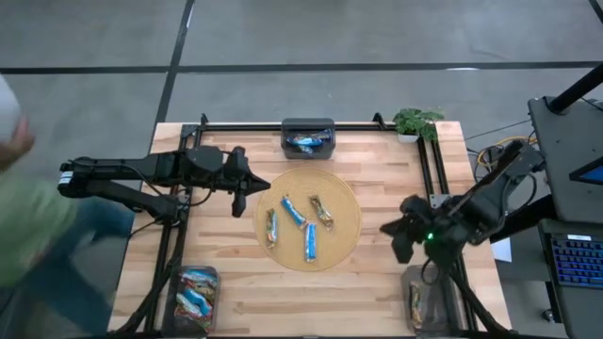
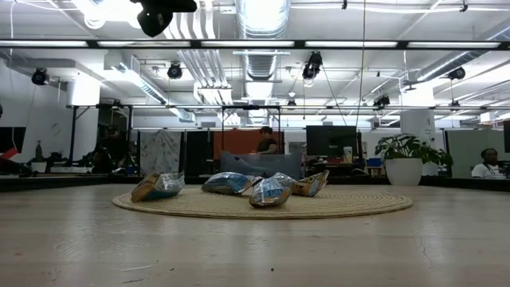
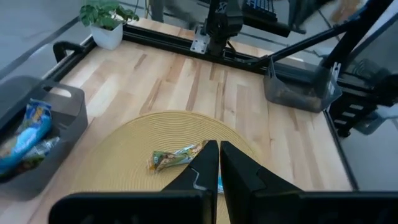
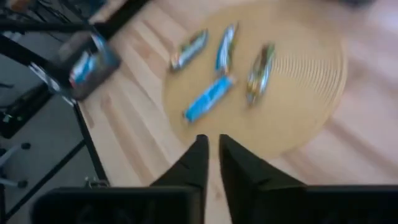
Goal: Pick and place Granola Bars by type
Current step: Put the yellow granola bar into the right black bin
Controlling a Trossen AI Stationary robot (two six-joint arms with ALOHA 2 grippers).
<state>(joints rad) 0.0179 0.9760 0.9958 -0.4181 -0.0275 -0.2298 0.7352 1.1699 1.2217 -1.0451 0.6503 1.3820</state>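
Four granola bars (image 1: pixel 297 223) were left on the round woven mat (image 1: pixel 347 202) in the middle of the table (image 1: pixel 377 292), lying between the two claws. Some sorting had already been done, judging by the bins: blue-wrapped bars were seen in the bin (image 1: pixel 308 137) at the table's far edge, a heap of bars in the bin (image 1: pixel 192 299) at the near corner on the left arm's side, and one brownish bar in the bin (image 1: pixel 426 303) just below the right claw.

The right claw (image 1: pixel 399 237) was held above bare wood just beside the mat, its fingers nearly together and nothing between them. The left claw (image 1: pixel 239 181) was held at the mat's opposite edge, fingers pressed together and empty, with a green-and-brown bar (image 3: pixel 177 157) lying just ahead of it.

The task was judged partly done: four bars remained to be picked from the mat and placed by type.
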